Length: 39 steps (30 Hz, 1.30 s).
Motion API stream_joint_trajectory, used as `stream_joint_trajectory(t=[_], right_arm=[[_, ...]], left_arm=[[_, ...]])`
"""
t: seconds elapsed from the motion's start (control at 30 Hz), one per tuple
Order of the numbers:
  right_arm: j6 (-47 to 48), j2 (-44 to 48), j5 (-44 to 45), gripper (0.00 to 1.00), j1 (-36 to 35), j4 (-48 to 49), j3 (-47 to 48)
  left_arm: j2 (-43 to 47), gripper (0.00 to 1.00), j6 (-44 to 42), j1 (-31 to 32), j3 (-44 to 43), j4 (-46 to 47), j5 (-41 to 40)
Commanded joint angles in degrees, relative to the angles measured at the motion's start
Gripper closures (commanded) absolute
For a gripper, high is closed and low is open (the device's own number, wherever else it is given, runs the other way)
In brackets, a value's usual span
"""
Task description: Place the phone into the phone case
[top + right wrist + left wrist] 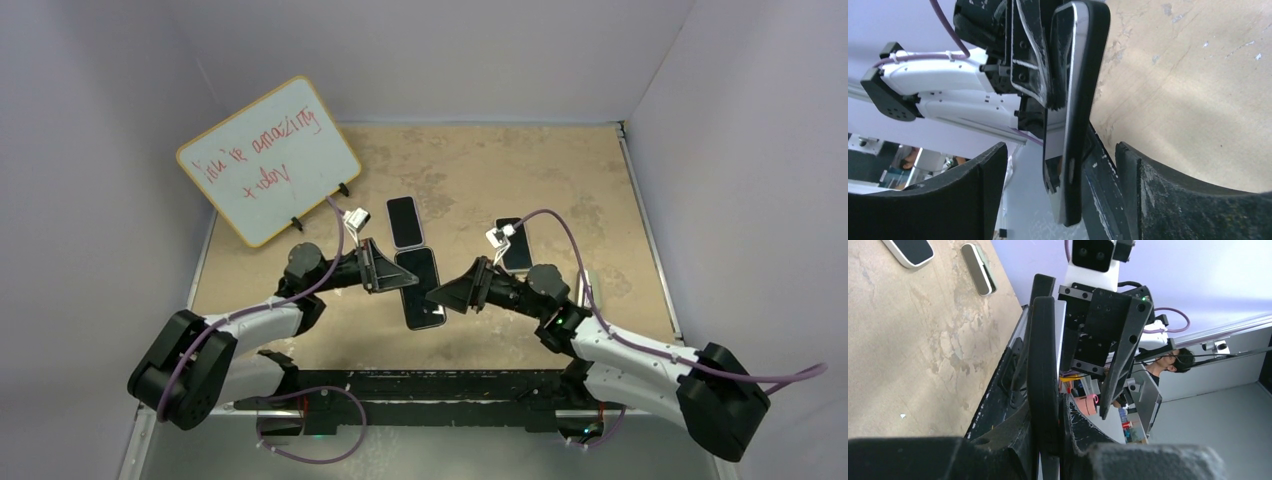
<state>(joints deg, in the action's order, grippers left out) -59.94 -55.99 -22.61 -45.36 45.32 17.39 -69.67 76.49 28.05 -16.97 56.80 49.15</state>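
The table [560, 180] fills the mid-frame. At centre frame you have the left gripper [393, 271] clenched on the phone case [1093, 65], with the phone [1058, 130] seated against it. The right gripper [1060, 157] is released, its fingers flanking the phone and apart from it.

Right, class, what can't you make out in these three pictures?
Left wrist view: the black glossy phone in the left gripper shows edge-on, so whether a case wraps it is unclear.
Top view: the right wrist camera covers part of a second black phone.
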Motion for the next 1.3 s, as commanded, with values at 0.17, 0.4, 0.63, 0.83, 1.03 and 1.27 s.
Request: stream_joint_trajectory(t=[0.17, 0.4, 0.63, 0.83, 1.03, 1.27], right_arm=[[3.28, 2.70, -6.01, 0.19, -0.14, -3.13, -2.25], [1.29, 3.32, -5.63, 0.50, -0.16, -2.12, -3.07], [-1.60, 5.87, -1.55, 1.00, -0.15, -7.07, -2.03], [-2.68, 6.28, 0.37, 1.00, -0.16, -8.92, -0.88], [1.09, 8.90, -0.02, 0.40, -0.08, -12.55, 0.77], [10.19, 10.72, 4.01, 0.08, -0.08, -24.82, 10.04]], left_arm=[[0.06, 1.00, -0.16, 0.16, -3.52, 9.18, -0.28], [-1.69, 1.00, -2.68, 0.16, -3.39, 8.41, -1.30], [3.36, 1.00, -21.60, 0.16, -7.99, -19.45, -5.73], [6.73, 1.00, -27.95, 0.16, -10.27, -28.85, -7.13], [7.09, 1.00, -25.39, 0.16, -11.04, -24.01, 3.12], [7.84, 1.00, -27.27, 0.16, -11.49, -24.24, 11.57]])
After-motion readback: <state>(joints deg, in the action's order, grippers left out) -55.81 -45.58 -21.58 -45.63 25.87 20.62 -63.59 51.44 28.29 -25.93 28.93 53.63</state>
